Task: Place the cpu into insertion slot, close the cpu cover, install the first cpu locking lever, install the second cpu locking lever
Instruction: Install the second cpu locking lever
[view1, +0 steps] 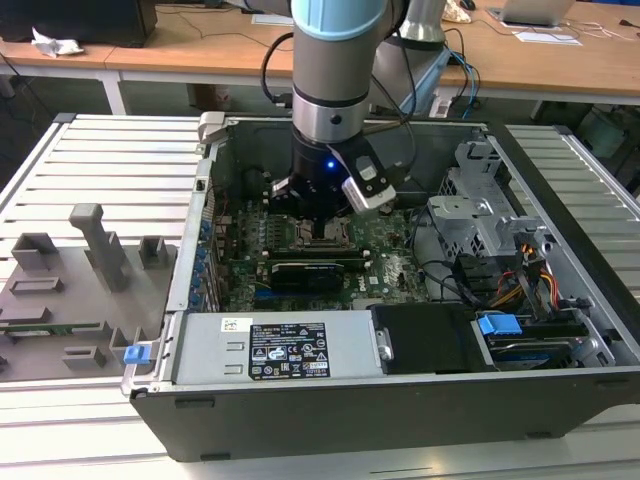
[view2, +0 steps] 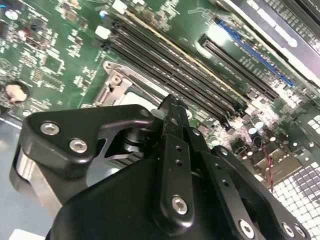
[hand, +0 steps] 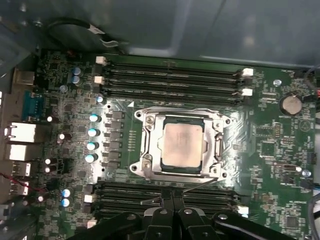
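Note:
In the first wrist view the cpu (hand: 182, 145), a dull silver square, lies flat in the insertion slot (hand: 216, 146). The cpu cover (hand: 150, 131) is folded down around it as a silvery frame. One thin locking lever (hand: 176, 108) runs along the socket's right edge. Another thin lever rod (hand: 206, 184) slants out from the edge nearest my gripper (hand: 172, 196). The black fingers are pressed together, tips right at that rod; whether they touch it is unclear. My gripper (view2: 172, 104) hangs by the middle of the cover's near edge. In the exterior view my gripper (view1: 318, 228) is low inside the case.
Black memory slots (hand: 172, 80) flank the socket on two sides. The open computer case (view1: 200, 260) walls in the green motherboard (view1: 385, 255). A drive cage (view1: 480, 215) and cables stand at the exterior view's right. Grey fixtures (view1: 95, 245) sit outside at the left.

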